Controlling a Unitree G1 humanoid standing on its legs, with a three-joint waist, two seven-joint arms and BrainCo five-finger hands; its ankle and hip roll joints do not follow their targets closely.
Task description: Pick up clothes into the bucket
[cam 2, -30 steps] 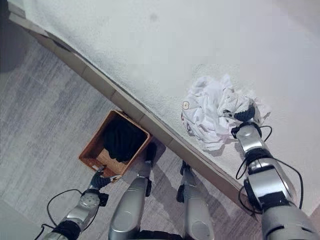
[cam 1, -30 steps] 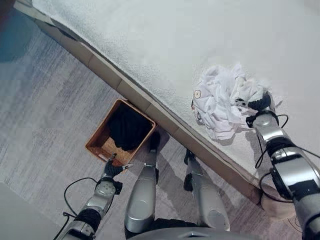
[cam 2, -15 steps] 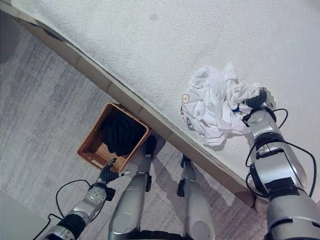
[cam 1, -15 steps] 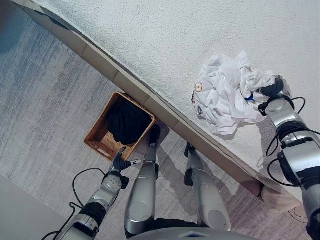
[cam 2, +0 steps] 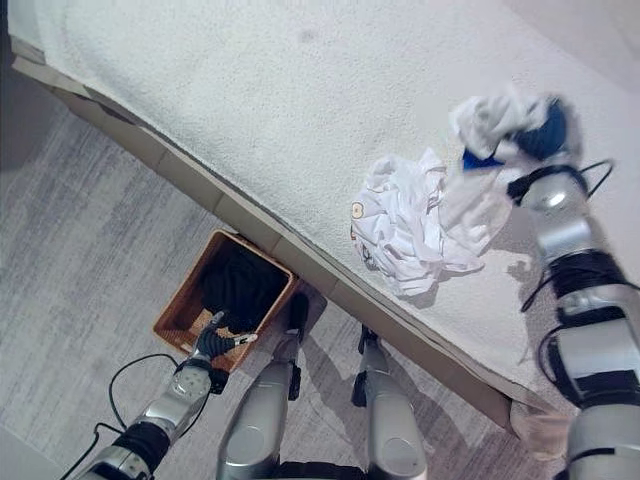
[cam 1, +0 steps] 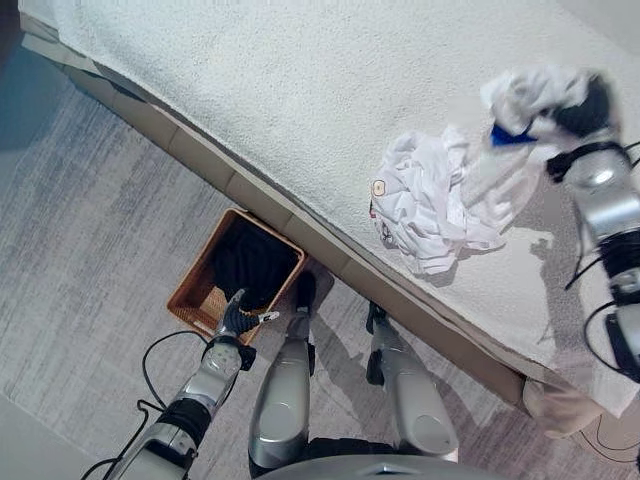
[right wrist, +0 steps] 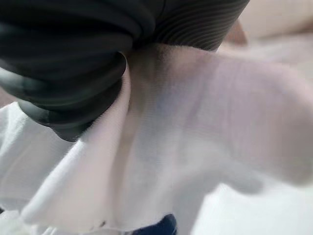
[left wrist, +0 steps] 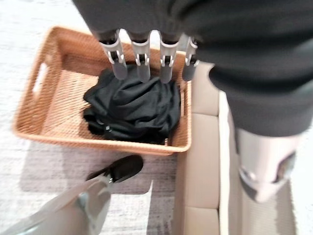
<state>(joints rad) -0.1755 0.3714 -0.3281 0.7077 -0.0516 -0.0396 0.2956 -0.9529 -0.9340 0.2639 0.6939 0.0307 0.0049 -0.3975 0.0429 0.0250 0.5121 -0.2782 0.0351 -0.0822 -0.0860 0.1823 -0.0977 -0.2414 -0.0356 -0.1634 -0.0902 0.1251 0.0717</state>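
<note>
The basket's (left wrist: 29, 122) open top is being half taken up by dark clothes (left wrist: 134, 110); bare wicker is being left free beside them.

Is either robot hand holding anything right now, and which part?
The right hand grips the white garment by one bunched end; the left hand holds nothing.

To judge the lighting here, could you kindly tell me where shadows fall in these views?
Left eye view: the white garment casts a soft shadow on the bed along its lower edge. Left wrist view: the floor beside the basket near wall lies shaded.
</note>
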